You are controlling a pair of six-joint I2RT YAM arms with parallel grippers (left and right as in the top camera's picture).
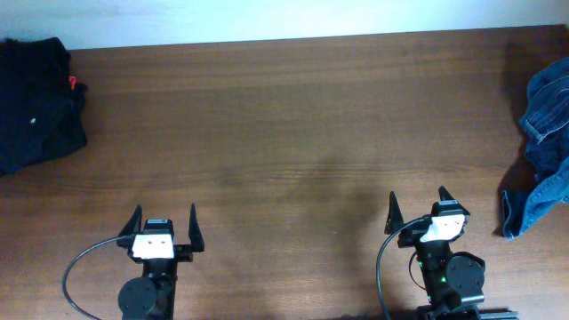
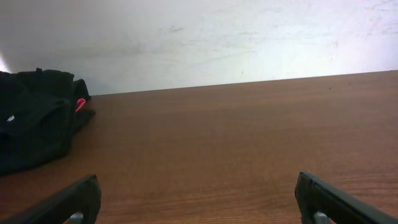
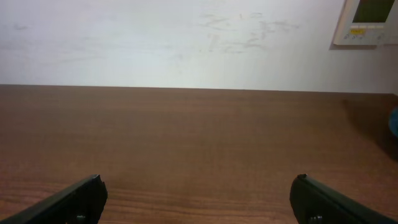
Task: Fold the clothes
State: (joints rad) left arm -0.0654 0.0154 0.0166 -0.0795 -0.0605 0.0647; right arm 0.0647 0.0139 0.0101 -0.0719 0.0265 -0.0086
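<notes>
The blue denim jeans (image 1: 542, 151) lie crumpled at the table's right edge, partly out of the overhead view; only a blue sliver (image 3: 394, 122) shows at the right edge of the right wrist view. My left gripper (image 1: 164, 222) is open and empty near the front edge at the left; its view (image 2: 198, 193) shows bare wood between the fingers. My right gripper (image 1: 419, 203) is open and empty near the front edge, left of the jeans; its view (image 3: 198, 190) also shows bare wood between the fingers.
A black garment pile (image 1: 36, 102) with a small red tag lies at the back left corner, also in the left wrist view (image 2: 34, 124). The brown wooden table (image 1: 284, 133) runs to a white wall. A wall panel (image 3: 370, 22) hangs at upper right.
</notes>
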